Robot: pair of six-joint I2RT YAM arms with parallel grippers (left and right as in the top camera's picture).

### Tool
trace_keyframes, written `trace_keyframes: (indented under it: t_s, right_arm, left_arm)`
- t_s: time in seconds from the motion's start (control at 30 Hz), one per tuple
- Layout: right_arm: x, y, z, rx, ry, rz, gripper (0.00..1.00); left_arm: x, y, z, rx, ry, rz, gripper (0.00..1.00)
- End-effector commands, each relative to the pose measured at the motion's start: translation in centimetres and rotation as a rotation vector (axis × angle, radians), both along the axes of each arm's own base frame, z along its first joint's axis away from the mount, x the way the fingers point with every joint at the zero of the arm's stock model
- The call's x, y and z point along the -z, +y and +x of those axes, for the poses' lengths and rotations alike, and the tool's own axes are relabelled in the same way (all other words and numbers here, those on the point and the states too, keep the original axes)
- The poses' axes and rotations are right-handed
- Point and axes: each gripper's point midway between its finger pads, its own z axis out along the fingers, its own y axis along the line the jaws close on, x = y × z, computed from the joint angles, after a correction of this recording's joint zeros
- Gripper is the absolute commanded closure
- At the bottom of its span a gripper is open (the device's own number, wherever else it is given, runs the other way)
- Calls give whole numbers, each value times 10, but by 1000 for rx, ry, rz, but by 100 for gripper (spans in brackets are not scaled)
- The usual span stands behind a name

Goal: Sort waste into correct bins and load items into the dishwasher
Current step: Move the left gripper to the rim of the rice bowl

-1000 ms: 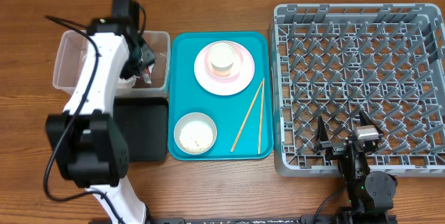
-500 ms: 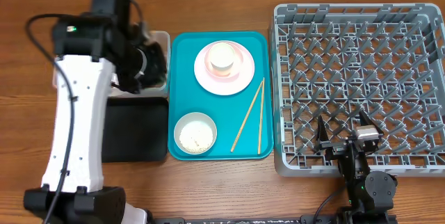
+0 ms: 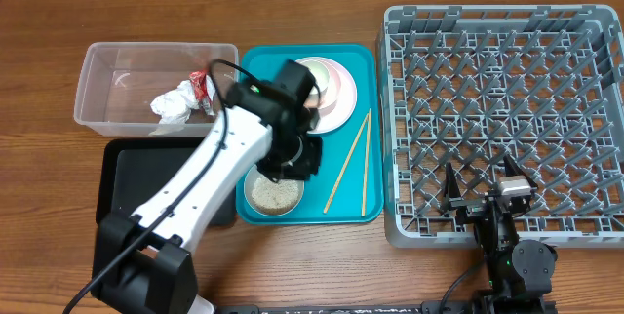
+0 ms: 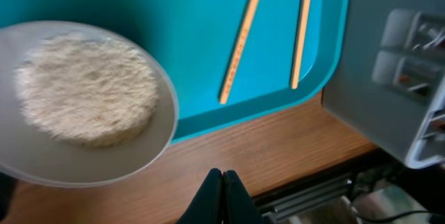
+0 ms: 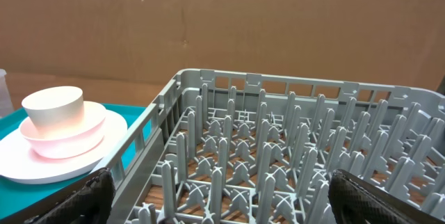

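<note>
Plainly, I judge the rice [image 4: 87, 88] to be the only waste left to sort: the napkin [image 3: 174, 104] and wrapper [image 3: 202, 90] lie in the clear tub [image 3: 107, 60], far left. The left arm [image 3: 214, 168] hangs over the white bowl [image 4: 163, 123] at the teal tray's [image 4: 174, 15] near left corner, jaws pressed together and empty. To do it well, part them and take the rim on its right side, clear of the chopsticks [image 4: 243, 40]. Lift level, then tip over the black tray [image 3: 132, 173], near left. The right arm [image 3: 492, 221] rests at the rack's [image 3: 507, 80] near edge, jaws wide apart. The tabletop [image 3: 322, 265] is wood-grained; a plain brown board [image 5: 208, 15] closes the far side.
</note>
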Motion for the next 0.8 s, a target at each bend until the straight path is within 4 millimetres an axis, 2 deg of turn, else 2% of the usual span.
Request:
trace_keyframes:
  t_s: [0.0,0.27,0.43,0.5,0.63,0.77]
  right_arm:
    - [0,-1,0,2,-10,-3,0]
    - [0,-1,0,2,-10,-3,0]
    - [0,-1,0,2,-10,-3,0]
    - [0,-1,0,2,-10,-3,0]
    - [1,-1,0,2,-9,-3,0]
    - [0,-1,0,2,-10,-3,0]
  left_arm:
    - [18,-2,-9,23,5,29,96]
    - [44,8,-9,22,-45,126,96]
    - [49,13,-4,20,-78,161,95]
    - [49,14,-2,19,-88,167,91]
    - [49,13,1,18,-101,161,76]
    - [49,11,4,15,-112,154,70]
